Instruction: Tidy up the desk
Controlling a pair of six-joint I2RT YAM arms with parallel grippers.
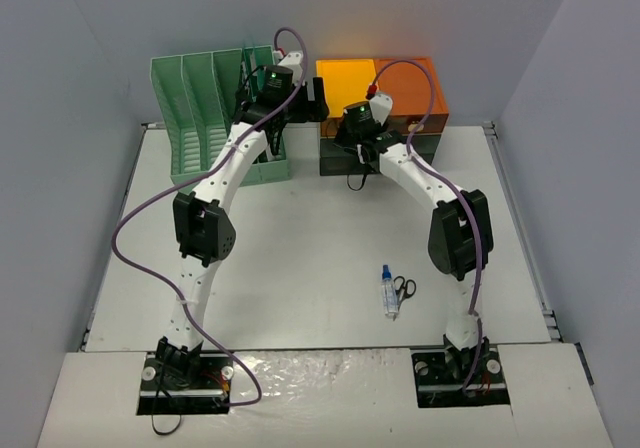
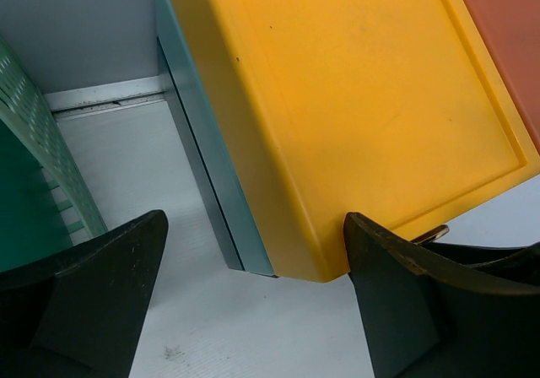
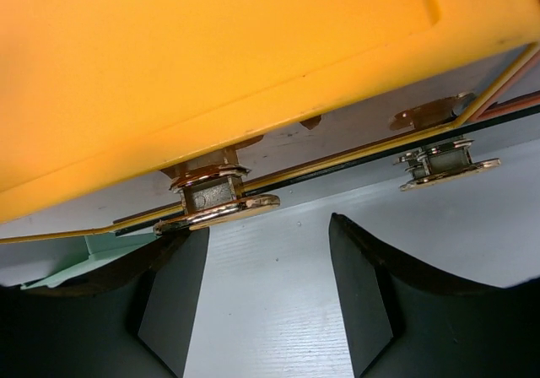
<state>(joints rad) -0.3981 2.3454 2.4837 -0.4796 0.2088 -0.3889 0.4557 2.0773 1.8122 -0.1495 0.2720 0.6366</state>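
Spreading white and flat, the counter (image 1: 320, 233) lies below the left claw (image 2: 253, 226), gaping wide and empty at the left edge of the cabinet (image 2: 354, 99), and below the right claw (image 3: 268, 230), half-spread with nothing gripped, tips just beside a brass knob (image 3: 215, 202).

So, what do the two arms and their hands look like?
Left arm and right arm have white links, black joint housings, a green wrist light and a loose purple cable. Left hand and right hand have two broad, matte black fingers.
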